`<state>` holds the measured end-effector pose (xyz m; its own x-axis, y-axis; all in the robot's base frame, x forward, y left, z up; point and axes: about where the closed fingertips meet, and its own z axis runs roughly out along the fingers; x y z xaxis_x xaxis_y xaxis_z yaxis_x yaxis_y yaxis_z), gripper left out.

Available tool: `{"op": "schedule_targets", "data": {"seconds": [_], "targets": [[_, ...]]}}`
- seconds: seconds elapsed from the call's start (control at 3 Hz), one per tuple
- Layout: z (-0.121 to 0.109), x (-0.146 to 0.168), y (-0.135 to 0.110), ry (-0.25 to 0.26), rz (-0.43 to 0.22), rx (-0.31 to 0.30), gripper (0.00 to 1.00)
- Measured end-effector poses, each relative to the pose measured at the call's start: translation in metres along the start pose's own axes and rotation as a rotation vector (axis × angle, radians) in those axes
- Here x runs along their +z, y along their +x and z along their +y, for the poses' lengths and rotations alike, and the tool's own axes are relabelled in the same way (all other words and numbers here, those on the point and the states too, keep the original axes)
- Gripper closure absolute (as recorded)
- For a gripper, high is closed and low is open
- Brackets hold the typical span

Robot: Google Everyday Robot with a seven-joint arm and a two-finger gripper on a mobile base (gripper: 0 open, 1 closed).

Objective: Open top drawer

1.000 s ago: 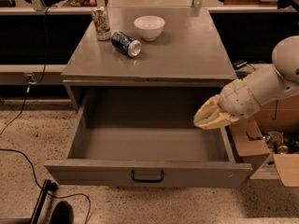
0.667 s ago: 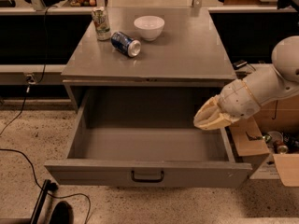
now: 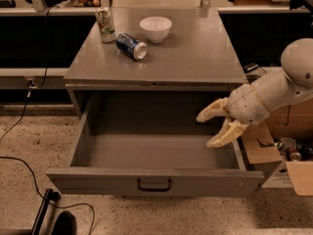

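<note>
The top drawer (image 3: 154, 182) is a wide grey drawer with a small dark pull handle (image 3: 154, 185) at the centre of its front. It stands pulled far out of the grey cabinet, and its deep box (image 3: 156, 151) is bare inside. My gripper (image 3: 211, 129) hangs over the drawer's right rear corner, above the right side wall. Its two cream fingers (image 3: 211, 111) are spread apart and hold nothing. The white arm reaches in from the right.
On the cabinet top (image 3: 195, 58) stand a white bowl (image 3: 155, 28), an upright can (image 3: 104, 24) and a blue can (image 3: 131, 46) lying on its side. Cardboard boxes (image 3: 298, 177) sit on the floor at the right. Black cables (image 3: 29, 175) run across the floor at the left.
The fingers have spread apart; before they were close together. The gripper stays at the drawer's right side. The drawer has not moved.
</note>
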<state>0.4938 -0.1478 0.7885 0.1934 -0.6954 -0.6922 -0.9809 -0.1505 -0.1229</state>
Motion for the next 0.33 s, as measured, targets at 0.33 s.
{"op": "schedule_targets", "data": {"seconds": [0.33], "targets": [[-0.0001,0.0014,-0.0003,-0.002,-0.001,-0.001,0.0]]}}
